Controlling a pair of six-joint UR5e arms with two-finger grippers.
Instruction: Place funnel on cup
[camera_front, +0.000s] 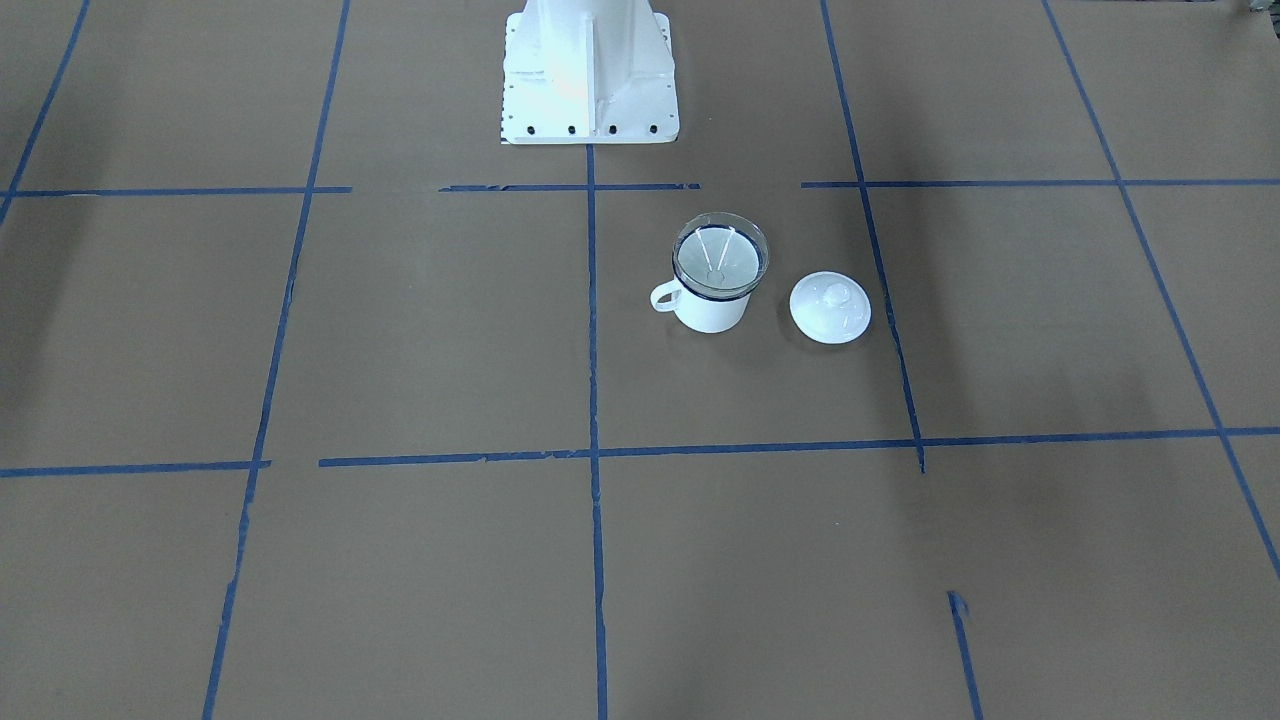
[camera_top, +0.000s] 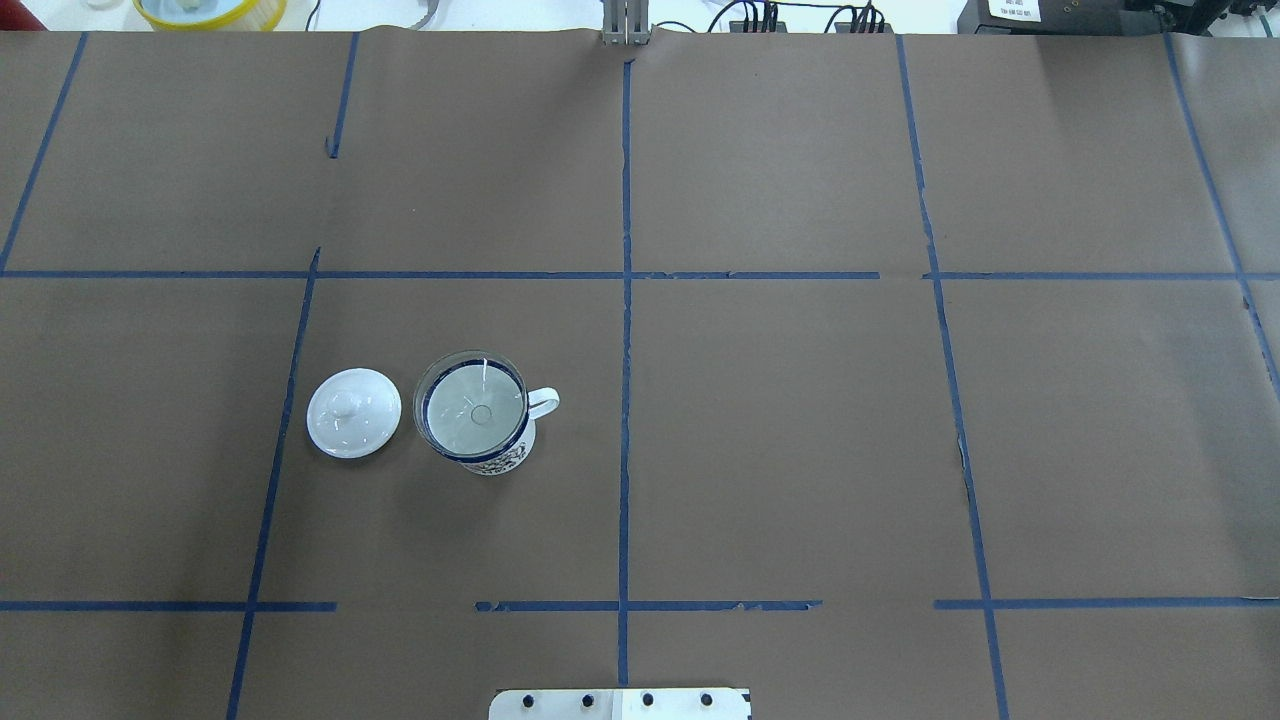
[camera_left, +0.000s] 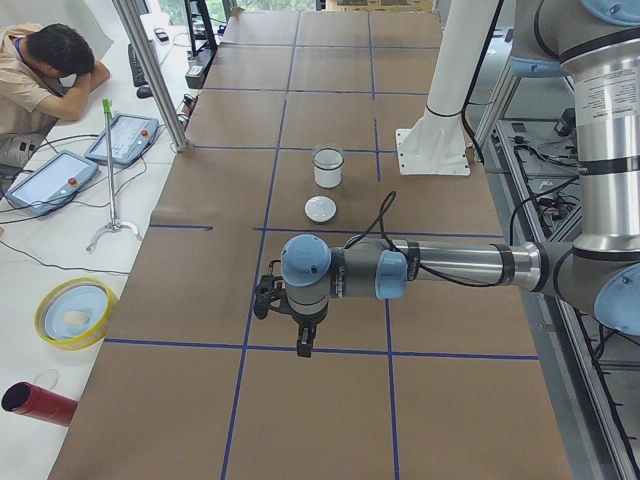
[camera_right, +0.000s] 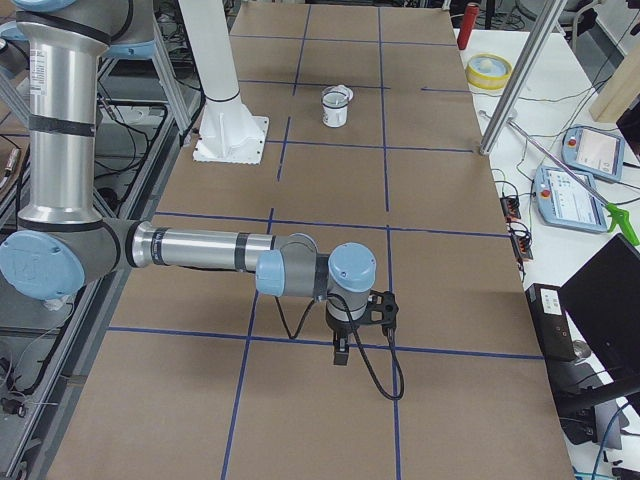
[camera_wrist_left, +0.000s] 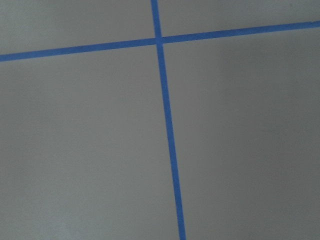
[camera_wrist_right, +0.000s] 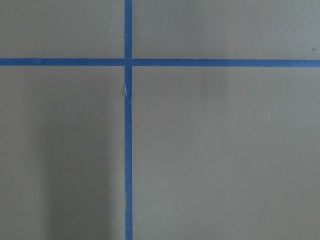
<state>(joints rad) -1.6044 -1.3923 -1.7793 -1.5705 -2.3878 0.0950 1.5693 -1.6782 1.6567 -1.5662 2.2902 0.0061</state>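
We judge the task done: the funnel sits bowl-up in the mouth of the cup, just right of centre in the front view. The lid lies beside it on the desk. Left pincer and right pincer hang well away from the cup. We only see them side-on, so we can't tell if they're apart or together. Nothing left, as far as we see.

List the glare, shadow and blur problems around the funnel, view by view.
Overhead exterior: the clear funnel reads mostly as thin white glints. Exterior front-facing: the robot base is blown out by glare. Side views: funnel too small to resolve. Wrist views: soft, only tape and paper.
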